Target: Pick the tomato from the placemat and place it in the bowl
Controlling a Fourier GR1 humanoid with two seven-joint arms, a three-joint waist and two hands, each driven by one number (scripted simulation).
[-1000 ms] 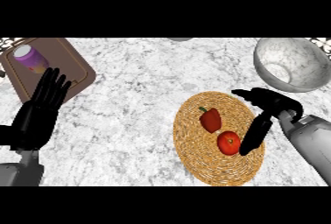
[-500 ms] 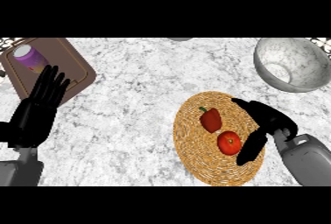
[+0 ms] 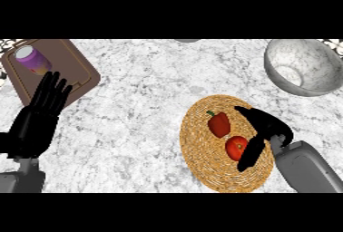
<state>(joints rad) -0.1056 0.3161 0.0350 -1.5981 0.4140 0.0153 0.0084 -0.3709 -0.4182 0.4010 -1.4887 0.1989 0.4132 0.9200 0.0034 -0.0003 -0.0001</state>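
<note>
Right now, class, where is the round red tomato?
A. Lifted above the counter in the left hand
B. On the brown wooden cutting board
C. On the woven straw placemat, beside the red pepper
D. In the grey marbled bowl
C: the round red tomato lies on the woven straw placemat, next to the red pepper, with the right hand at its side.

One tomato (image 3: 235, 148) is lying on one round woven placemat (image 3: 201, 149). One red pepper (image 3: 219, 124) is lying there too. One grey bowl (image 3: 305, 68) is sitting on the surface (image 3: 147, 108). One brown board (image 3: 70, 70) is sitting at the far left, and one purple cup (image 3: 32, 59) is standing on it. Two black hands are showing: one left hand (image 3: 36, 122) and one right hand (image 3: 264, 131)
</note>
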